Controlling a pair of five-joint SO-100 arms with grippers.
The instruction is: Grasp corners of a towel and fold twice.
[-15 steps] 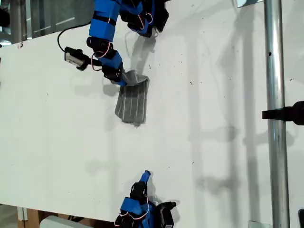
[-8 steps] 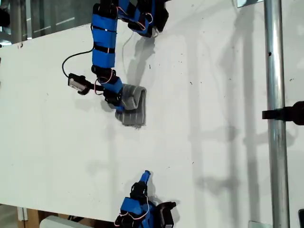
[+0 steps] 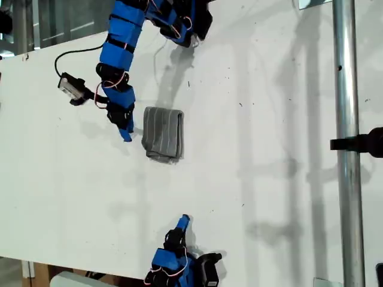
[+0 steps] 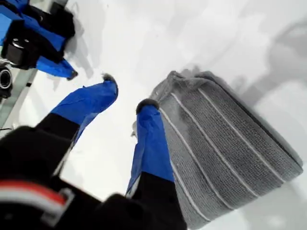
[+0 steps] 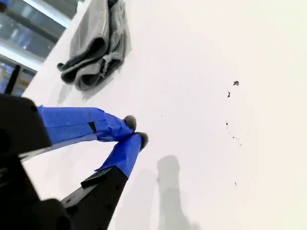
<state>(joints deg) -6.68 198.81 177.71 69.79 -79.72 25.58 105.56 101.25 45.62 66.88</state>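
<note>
Jaws parted beside the folded towel (image 4: 225, 153) — layered edge (image 5: 91, 72) in second wrist view.

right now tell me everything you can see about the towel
The towel is grey knitted-looking cloth with thin pale parallel stripes, folded into a compact, thick rectangle with layered, rounded edges. It lies flat on the white table, near the exterior view's upper middle. My first tool is open right beside it, holding nothing; whether a fingertip grazes the edge is unclear.
</note>
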